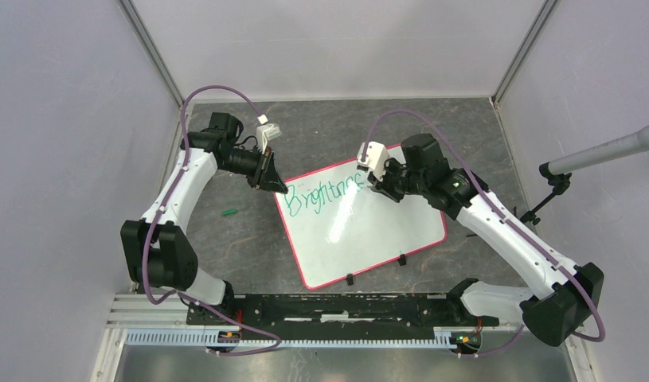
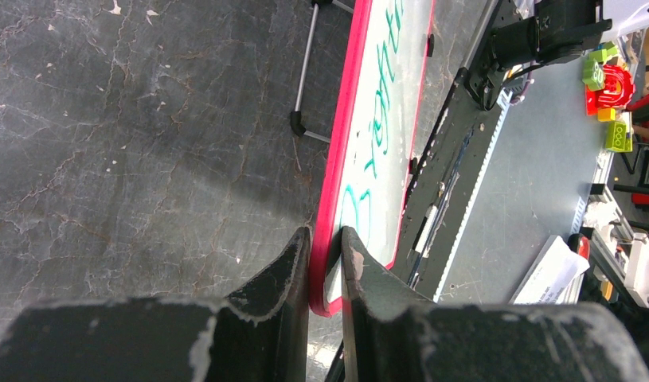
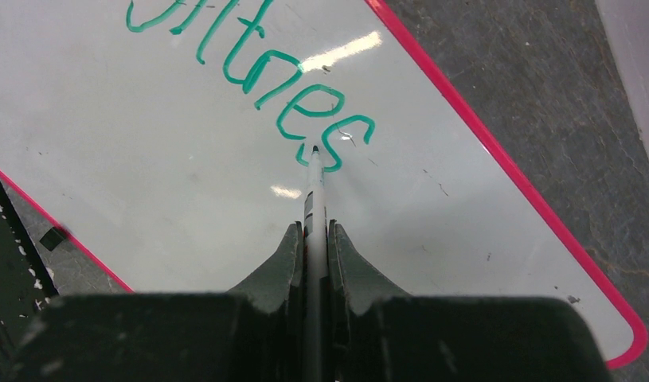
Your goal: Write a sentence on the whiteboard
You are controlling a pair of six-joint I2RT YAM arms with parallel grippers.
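If the left gripper [image 2: 325,239] lets its pinch slacken, we judge that the whiteboard [image 1: 369,239] could skid on the dark table [image 1: 225,239] under the pen's push and skew the letters. Its fingers stand nearly closed, one on either side of the board's red-pink rim. They grip the corner that sits at 10 o'clock of the board in the top view.

A second risk, as we see it, is the marker [image 3: 314,183] sliding or tilting in the right gripper [image 3: 313,227]. Those fingers are clamped tight on the barrel, yet too hard a press could push it back between them, and too light a one would break the stroke.

Room also looks short: the sentence [image 1: 329,193], green and reading roughly "Brightnes", runs toward the board's right edge. In the right wrist view the marker tip sits at 12 o'clock from the fingertips, touching the board on the last "s". The other letters trail off to 11 o'clock.
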